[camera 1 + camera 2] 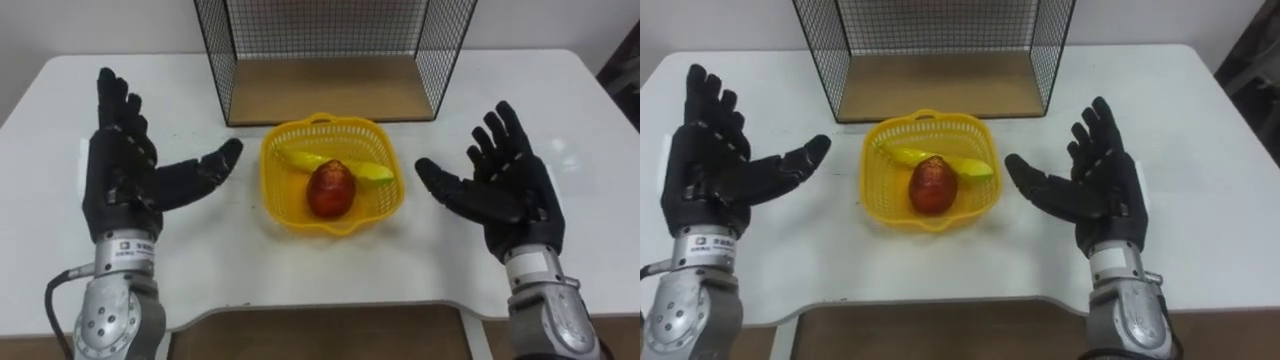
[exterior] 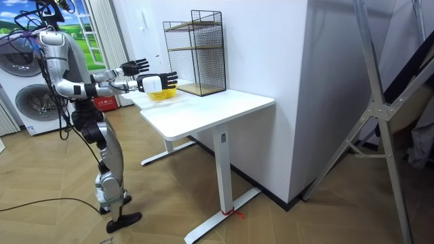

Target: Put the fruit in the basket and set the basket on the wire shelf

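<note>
A yellow plastic basket (image 1: 285, 141) (image 1: 883, 140) sits on the white table in front of the wire shelf (image 1: 330, 55) (image 1: 940, 50). Inside it lie a red fruit (image 1: 331, 190) (image 1: 932, 186) and a yellow banana (image 1: 300, 159) (image 1: 902, 157). My left hand (image 1: 125, 175) (image 1: 710, 175) is held open to the left of the basket, palm turned toward it, a short gap away. My right hand (image 1: 505, 190) (image 1: 1095, 190) is open on the basket's right side, palm facing it, also apart. In the room view I stand at the table's end with both hands (image 2: 146, 74) raised on either side of the basket (image 2: 161, 94).
The white table (image 1: 590, 120) (image 2: 203, 112) stretches wide to both sides. The wire shelf (image 2: 196, 51) has a wooden bottom board and an upper level, and it stands at the table's far edge. A washing machine (image 2: 24, 88) stands behind me.
</note>
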